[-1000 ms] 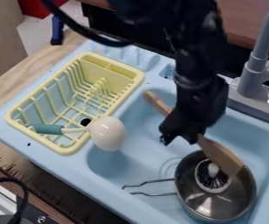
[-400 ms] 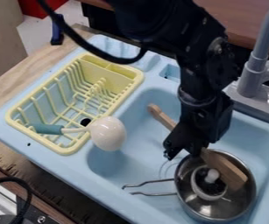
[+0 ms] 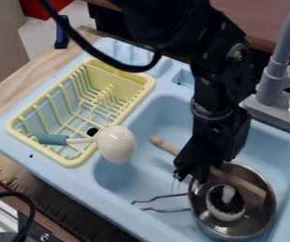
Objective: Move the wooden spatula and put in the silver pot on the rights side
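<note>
Arm [image 3: 217, 90]: from top, hanging down | claw [image 3: 191, 177]: near silver pot [image 3: 232, 228], grasping wooden spatula [image 3: 247, 186]

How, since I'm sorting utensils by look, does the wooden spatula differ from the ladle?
The wooden spatula is plain wood, while the ladle is white with a teal grip. The spatula's end is flat; the ladle's head is rounded. The spatula's flat end is over the silver pot, whereas the ladle's grip lies in the yellow rack. Both have long handles.
</note>
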Robot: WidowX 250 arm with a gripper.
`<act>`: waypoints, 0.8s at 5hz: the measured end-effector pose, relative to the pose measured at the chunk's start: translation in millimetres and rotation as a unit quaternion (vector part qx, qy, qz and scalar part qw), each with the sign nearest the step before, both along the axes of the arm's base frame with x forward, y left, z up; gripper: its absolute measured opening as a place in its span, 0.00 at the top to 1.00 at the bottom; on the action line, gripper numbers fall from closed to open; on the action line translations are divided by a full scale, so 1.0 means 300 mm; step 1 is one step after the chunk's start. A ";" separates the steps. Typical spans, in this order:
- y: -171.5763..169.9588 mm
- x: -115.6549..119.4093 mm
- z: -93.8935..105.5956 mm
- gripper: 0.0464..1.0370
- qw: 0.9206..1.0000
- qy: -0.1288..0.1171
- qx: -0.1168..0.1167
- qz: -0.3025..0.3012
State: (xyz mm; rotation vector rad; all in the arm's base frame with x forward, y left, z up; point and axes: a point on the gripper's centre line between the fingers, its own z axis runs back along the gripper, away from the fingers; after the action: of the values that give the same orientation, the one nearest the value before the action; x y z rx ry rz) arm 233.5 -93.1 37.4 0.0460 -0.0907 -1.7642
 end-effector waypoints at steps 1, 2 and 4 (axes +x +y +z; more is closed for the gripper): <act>0.004 0.008 0.000 0.16 1.000 0.006 0.002 0.020; 0.010 0.034 0.025 0.03 0.999 0.009 -0.007 0.042; 0.023 0.059 0.063 0.04 0.996 0.020 -0.008 0.088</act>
State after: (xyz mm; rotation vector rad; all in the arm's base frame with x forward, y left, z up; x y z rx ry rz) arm 251.1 -86.1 56.2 0.0063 -0.0701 -1.5869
